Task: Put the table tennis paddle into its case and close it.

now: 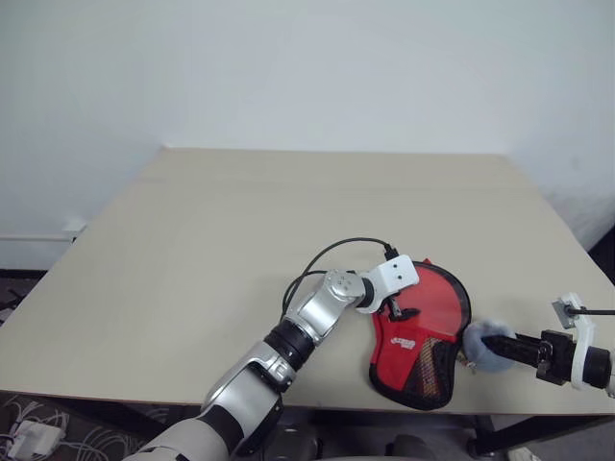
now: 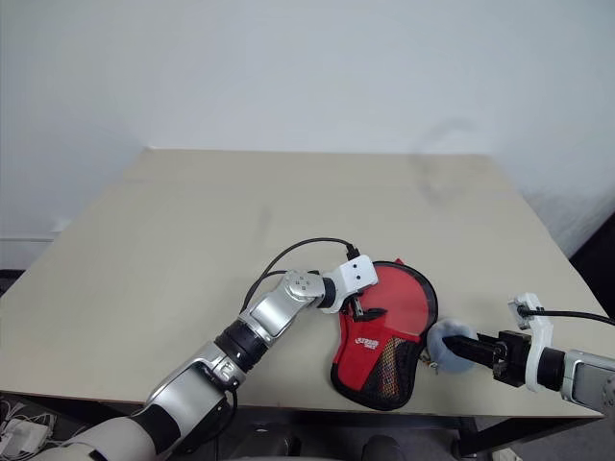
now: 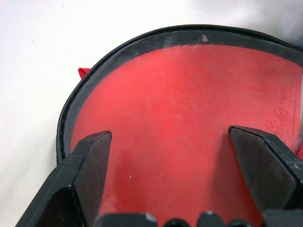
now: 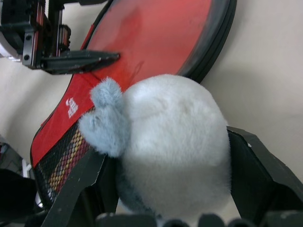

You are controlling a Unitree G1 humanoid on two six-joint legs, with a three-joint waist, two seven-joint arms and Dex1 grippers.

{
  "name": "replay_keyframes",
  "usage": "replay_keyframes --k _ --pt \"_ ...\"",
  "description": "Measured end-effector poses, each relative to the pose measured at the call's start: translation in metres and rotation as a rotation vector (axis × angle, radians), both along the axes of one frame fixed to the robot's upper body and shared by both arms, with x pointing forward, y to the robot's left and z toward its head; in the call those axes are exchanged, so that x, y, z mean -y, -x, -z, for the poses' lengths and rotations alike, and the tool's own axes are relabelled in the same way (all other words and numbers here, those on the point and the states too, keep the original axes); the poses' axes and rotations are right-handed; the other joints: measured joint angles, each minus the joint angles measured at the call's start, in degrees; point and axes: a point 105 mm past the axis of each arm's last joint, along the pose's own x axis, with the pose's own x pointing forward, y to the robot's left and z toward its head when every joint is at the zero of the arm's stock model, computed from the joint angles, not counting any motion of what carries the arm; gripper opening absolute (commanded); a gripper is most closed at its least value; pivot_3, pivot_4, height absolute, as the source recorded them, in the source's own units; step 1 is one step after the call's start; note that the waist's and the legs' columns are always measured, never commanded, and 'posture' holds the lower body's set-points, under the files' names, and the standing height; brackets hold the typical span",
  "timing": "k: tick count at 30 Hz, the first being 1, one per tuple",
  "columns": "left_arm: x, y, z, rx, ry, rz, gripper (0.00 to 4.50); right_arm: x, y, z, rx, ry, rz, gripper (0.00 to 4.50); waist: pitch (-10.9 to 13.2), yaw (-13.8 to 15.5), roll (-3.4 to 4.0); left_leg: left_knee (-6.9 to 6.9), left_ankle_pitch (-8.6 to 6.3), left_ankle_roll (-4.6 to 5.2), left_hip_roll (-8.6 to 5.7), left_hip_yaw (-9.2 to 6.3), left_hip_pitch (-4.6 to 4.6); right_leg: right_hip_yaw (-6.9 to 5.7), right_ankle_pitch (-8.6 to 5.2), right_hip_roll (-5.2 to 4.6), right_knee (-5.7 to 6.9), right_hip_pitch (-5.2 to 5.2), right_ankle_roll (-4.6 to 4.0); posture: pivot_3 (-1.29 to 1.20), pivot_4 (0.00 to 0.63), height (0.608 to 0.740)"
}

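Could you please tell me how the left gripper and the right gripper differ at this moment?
The left gripper is open over the table tennis paddle's red face, holding nothing; the right gripper has the grey plush charm between its fingers. The left reaches over the case; the right sits beside it, at the table's near edge. Both have black fingers.
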Motion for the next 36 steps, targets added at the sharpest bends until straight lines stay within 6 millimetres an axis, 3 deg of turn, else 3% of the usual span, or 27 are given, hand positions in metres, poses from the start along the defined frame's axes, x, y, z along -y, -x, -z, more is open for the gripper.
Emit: replay_keyframes --k 6,9,16,22,36 --pt "0.000 0.000 0.001 -0.001 0.001 -0.004 4.21 -0.002 -0.001 -0.003 0.019 -0.021 0.027 0.78 0.00 0.00 -0.03 0.01 0.00 0.00 0.03 0.02 0.01 -0.01 -0.04 0.00 0.00 -0.01 -0.07 0.00 0.000 0.740" --pt "0.000 0.001 0.001 -0.004 0.001 -0.002 4.21 0.000 0.003 -0.005 0.016 -0.040 0.054 0.33 0.00 0.02 0.00 0.01 0.00 0.00 0.02 0.02 -0.01 0.01 0.00 0.00 0.01 -0.02 0.01 0.00 0.000 0.740" --pt "0.000 0.001 0.002 -0.005 0.003 -0.001 4.21 -0.001 0.027 -0.007 -0.033 -0.048 0.031 0.30 0.02 0.03 0.02 0.01 -0.02 -0.03 0.02 0.03 -0.02 0.00 -0.07 0.00 -0.02 -0.03 -0.12 0.00 0.000 0.740" --pt "0.000 0.004 0.001 -0.006 0.012 0.005 4.21 -0.014 0.051 -0.007 -0.082 -0.075 -0.044 0.30 0.02 0.05 0.01 0.01 -0.15 -0.01 0.02 0.02 -0.04 -0.01 -0.07 0.00 -0.03 -0.03 -0.12 0.00 0.000 0.740" --pt "0.001 0.005 0.001 -0.007 0.018 0.009 4.21 -0.032 0.083 -0.007 -0.136 -0.082 -0.155 0.30 0.02 0.28 0.00 0.01 -0.31 -0.01 0.03 0.03 -0.03 -0.02 -0.06 -0.01 -0.05 -0.04 -0.11 0.00 0.000 0.740"
